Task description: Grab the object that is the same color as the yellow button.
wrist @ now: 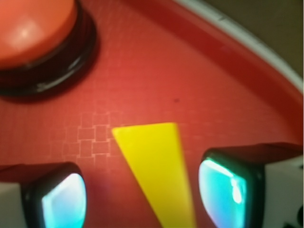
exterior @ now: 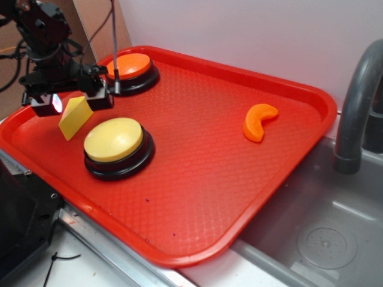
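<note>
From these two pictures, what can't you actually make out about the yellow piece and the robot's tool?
- The wedge's narrow end: cut off by the wrist view's bottom edge.
- The wedge's top: in the exterior view the tool may cover a corner of it.

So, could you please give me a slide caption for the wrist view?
Open jaws straddle the yellow wedge on the red tray, orange button beyond.
</note>
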Available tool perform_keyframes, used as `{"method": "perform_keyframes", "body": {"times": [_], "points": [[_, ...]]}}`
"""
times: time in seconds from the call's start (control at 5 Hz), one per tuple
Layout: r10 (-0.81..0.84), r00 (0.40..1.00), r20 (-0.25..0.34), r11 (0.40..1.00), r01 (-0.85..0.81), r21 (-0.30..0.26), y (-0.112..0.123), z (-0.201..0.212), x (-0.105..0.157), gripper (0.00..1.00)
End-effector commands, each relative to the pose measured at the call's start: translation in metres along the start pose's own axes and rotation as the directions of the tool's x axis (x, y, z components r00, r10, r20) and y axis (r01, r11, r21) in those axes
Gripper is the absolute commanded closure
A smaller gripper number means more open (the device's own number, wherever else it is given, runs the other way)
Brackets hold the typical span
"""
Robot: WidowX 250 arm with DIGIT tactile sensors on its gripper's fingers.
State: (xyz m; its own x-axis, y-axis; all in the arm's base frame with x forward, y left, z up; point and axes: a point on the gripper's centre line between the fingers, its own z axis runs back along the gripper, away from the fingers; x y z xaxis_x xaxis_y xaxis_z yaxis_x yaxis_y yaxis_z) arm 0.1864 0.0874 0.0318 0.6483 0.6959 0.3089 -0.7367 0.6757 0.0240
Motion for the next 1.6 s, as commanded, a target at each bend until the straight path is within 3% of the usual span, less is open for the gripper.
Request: {"method": "perform_keyframes", "body": {"times": [0.0,0.2,0.4,0.6,0.8,1.0,1.2,1.4], "points": [[0.027,0.999,0.019,1.000,-0.027,-0.011,0.007,-0.010,0.009,0.95],[0.031,1.000,-0.002,0.999,-0.031,-0.023,0.008,-0.010,0.010,1.00],[-0.026,0.998,-0.063,0.999,0.024,-0.023,0.007,0.003,0.015,1.00],[-0.197,0.973,-0.124,0.980,0.191,-0.061,-0.008,0.040,0.024,1.00],[-0.302,0.941,-0.156,0.951,0.286,-0.115,-0.026,0.068,0.029,1.00],[-0.428,0.888,-0.167,0.895,0.392,-0.213,-0.062,0.104,0.033,1.00],[-0.521,0.841,-0.148,0.839,0.472,-0.271,-0.097,0.127,0.036,1.00],[-0.552,0.826,-0.114,0.818,0.509,-0.268,-0.120,0.143,0.035,1.00]]}}
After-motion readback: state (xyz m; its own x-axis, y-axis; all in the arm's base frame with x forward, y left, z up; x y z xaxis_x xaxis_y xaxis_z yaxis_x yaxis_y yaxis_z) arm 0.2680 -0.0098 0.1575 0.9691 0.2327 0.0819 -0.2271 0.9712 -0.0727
